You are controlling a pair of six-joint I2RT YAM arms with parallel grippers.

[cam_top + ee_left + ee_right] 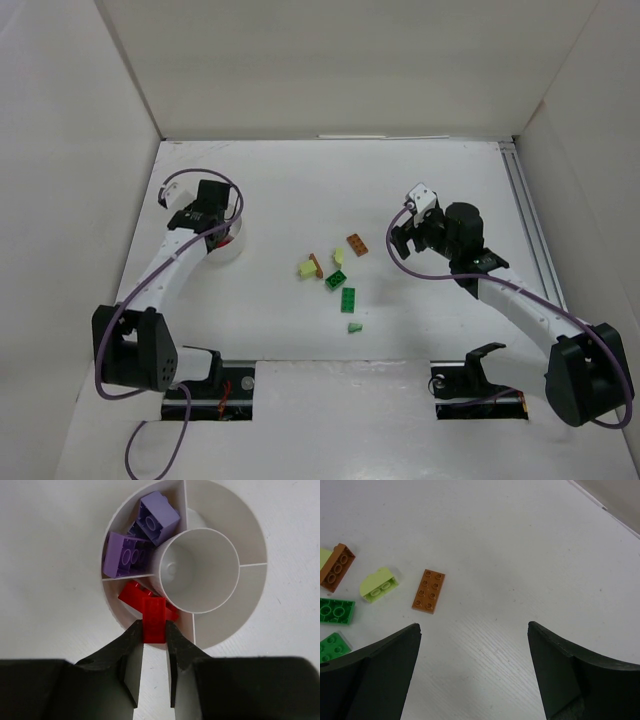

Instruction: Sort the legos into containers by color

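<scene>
My left gripper (154, 631) is shut on a red brick (154, 615) and holds it over the rim of a round white divided container (252, 540). Its tip is above the compartment holding other red bricks (131, 593). The neighbouring compartment holds purple bricks (159, 517). The container (228, 250) sits at the left, partly hidden under the left gripper (213, 214). My right gripper (474, 630) is open and empty above bare table, right of an orange-brown plate (428, 591). It also shows in the top view (405, 240).
Loose bricks lie mid-table: the orange-brown plate (357, 244), pale green bricks (307, 268) (339, 256), a brown one (317, 265), green ones (334, 280) (347, 299) and a small pale green one (354, 327). White walls enclose the table; a rail (525, 215) runs along the right.
</scene>
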